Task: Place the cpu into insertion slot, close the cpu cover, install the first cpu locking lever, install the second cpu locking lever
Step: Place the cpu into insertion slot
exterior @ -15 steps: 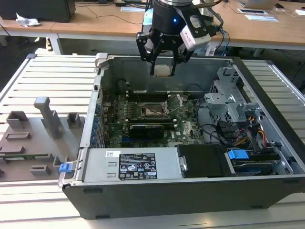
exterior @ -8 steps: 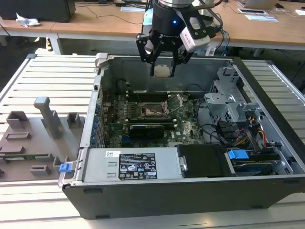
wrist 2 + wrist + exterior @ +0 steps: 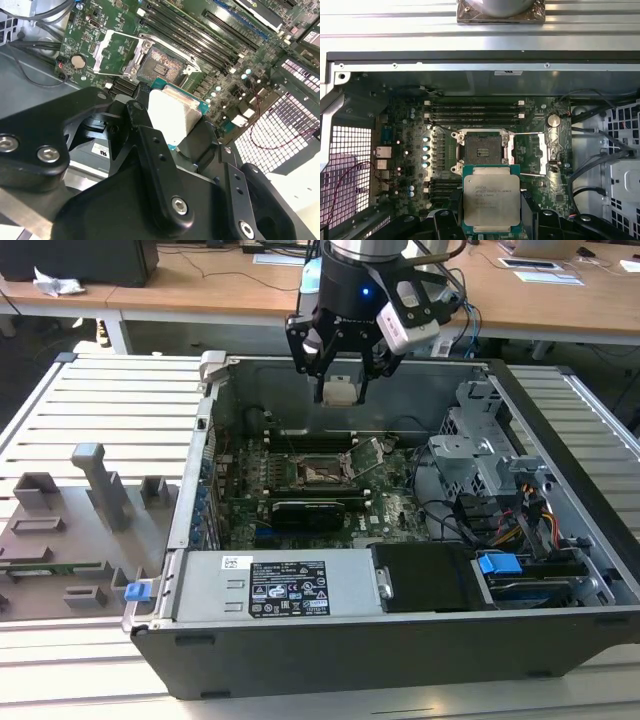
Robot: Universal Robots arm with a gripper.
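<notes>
My gripper (image 3: 340, 380) hangs over the open computer case, shut on the cpu (image 3: 340, 392). Its fingers (image 3: 536, 220) clamp two opposite edges of the chip. In both wrist views the cpu (image 3: 491, 202) (image 3: 172, 117) shows its silver-grey top and green rim. It is up in the air, apart from the board. The insertion slot (image 3: 483, 149) (image 3: 322, 472) (image 3: 162, 62) lies below on the green motherboard, its dark pin field bare. The cpu cover (image 3: 541, 150) (image 3: 366, 454) (image 3: 117, 52) is swung open to one side of the slot. Thin wire levers (image 3: 526, 133) stand released beside it.
Long black memory slots (image 3: 472, 114) run beside the socket. A black card (image 3: 310, 508) lies in front of it in the exterior view. A power supply (image 3: 285, 585), a drive cage (image 3: 480, 455) and cables (image 3: 520, 515) fill the case's other parts. A grey fixture (image 3: 60, 530) sits on the slatted table.
</notes>
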